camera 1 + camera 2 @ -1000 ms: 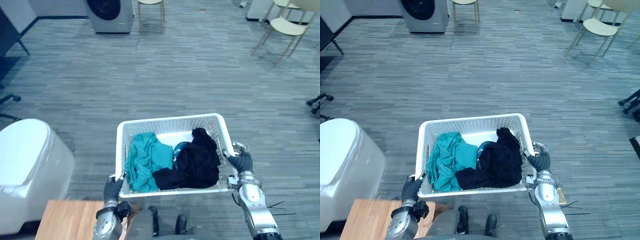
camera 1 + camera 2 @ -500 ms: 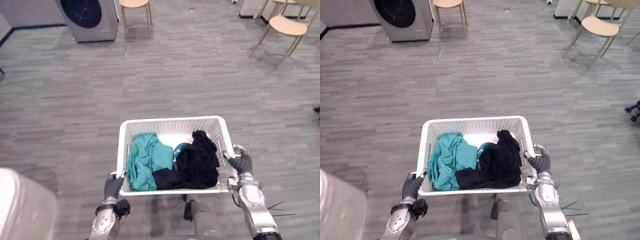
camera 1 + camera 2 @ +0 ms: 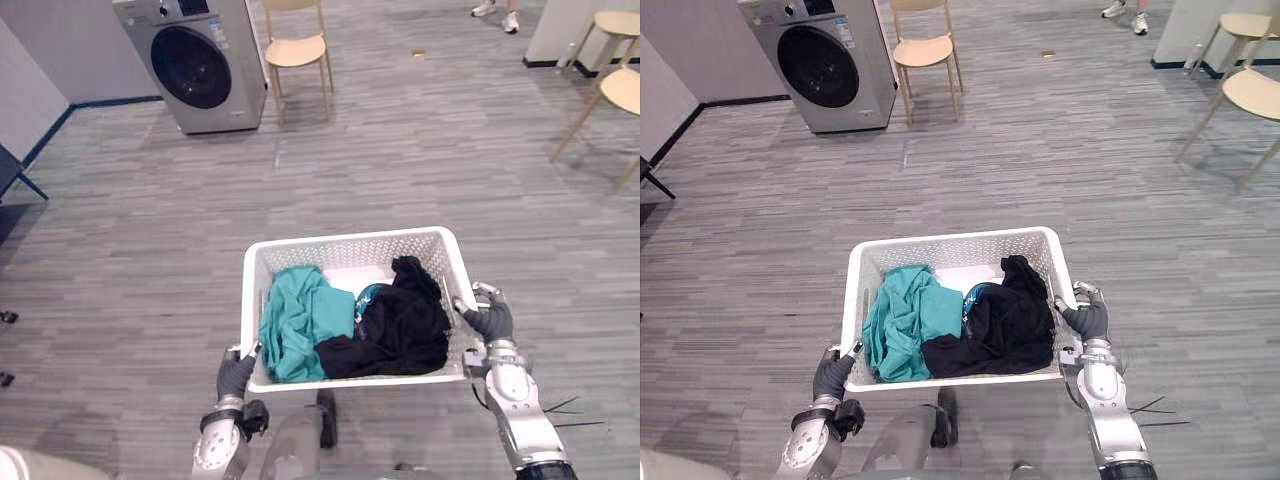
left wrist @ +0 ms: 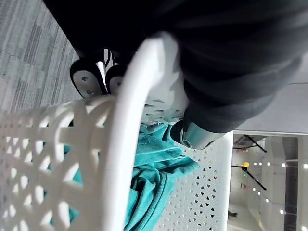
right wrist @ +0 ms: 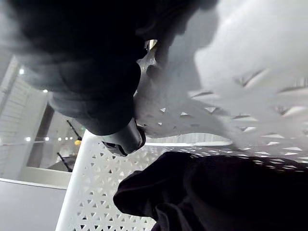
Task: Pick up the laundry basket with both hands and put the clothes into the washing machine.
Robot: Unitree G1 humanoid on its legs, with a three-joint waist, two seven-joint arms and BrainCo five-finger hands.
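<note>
**Fingers clamped on both sides of the laundry basket (image 3: 345,240)**

Fingers of the left hand (image 3: 236,375) curl round the rim at the near-left corner. The right hand (image 3: 492,322) grips the right rim, its thumb inside the wall. Held between them, the basket carries a teal garment (image 3: 300,320) on the left and a black garment (image 3: 405,325) on the right. The washing machine (image 3: 195,65) stands far left, well apart, with a chair (image 3: 297,50) just to its right.

Silver-grey arms (image 3: 522,428), dark-covered left hand (image 3: 237,376), right hand (image 3: 492,323)
</note>
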